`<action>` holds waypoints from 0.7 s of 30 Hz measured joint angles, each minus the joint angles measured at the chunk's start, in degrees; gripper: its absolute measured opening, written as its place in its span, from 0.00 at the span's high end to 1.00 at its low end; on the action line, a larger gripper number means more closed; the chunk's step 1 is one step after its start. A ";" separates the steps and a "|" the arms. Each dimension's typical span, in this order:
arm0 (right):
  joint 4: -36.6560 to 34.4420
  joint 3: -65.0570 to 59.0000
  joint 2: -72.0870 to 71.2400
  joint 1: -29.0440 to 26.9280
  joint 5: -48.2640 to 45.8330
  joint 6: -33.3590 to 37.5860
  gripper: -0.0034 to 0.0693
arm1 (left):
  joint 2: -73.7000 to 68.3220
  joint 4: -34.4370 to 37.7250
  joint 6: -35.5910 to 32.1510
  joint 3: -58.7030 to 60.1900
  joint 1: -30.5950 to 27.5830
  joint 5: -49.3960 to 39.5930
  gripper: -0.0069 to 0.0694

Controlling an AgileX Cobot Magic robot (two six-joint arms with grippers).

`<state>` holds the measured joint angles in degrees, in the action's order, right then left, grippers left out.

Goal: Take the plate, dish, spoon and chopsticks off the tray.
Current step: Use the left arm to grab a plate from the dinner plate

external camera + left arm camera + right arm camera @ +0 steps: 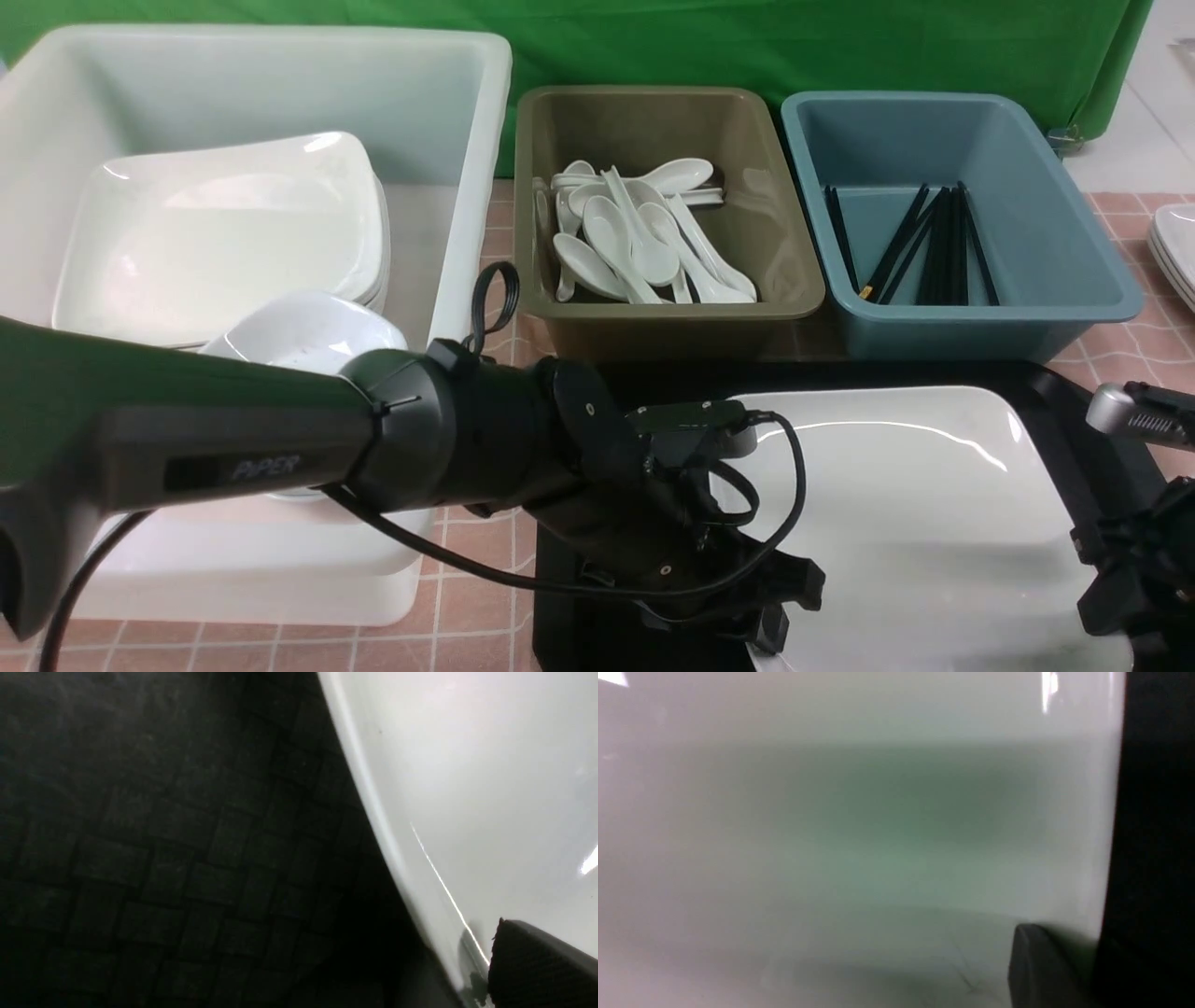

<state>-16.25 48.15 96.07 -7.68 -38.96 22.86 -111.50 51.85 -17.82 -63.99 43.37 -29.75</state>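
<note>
Low right in front view, the plate [920,509] sits on the tray [1064,439], my left gripper [780,621] and right gripper [1125,602] at opposite rims for pickup, jaws' hold I cannot tell, so I reckon both must clamp before lifting level.

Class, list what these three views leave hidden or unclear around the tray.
Left hand: front view, its fingertips show at the plate's left rim; grip unclear.
Right hand: cut off by the front view's right edge.
Plate: near edge below the front frame.
Right wrist view: blurred, white plate with its rim, black tray and a gripper finger.
</note>
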 joint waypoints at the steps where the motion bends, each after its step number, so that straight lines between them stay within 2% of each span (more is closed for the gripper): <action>1: 0.13 0.00 0.01 0.12 0.00 -0.05 0.74 | 0.00 0.06 0.00 0.00 -0.05 0.00 0.61; 6: 1.21 0.20 -0.22 0.60 -0.77 -0.30 0.74 | -0.07 1.29 0.12 0.18 -0.38 -0.28 0.69; 11: 2.71 1.53 -0.40 0.72 -3.45 -0.24 0.74 | 1.49 0.30 0.28 0.28 -0.38 -1.03 0.72; 14: 3.80 2.06 -2.26 0.97 -5.21 -0.12 0.74 | 5.23 -0.63 0.57 0.34 -0.42 -0.83 0.78; 16: 3.74 2.06 -3.97 1.01 -5.73 -0.12 0.71 | 7.84 -0.55 0.69 0.34 -0.68 -0.89 0.82; 20: -1.10 2.23 -9.14 1.84 -7.36 0.11 0.51 | 12.85 0.68 1.54 -0.44 -0.62 -2.01 0.88; 21: -1.10 2.23 -9.14 1.84 -7.36 0.11 0.51 | 13.17 0.62 1.54 -0.46 -0.62 -2.01 0.88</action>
<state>-17.36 50.38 86.93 -5.84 -46.32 22.97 -98.33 52.47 -16.28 -64.45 42.75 -31.76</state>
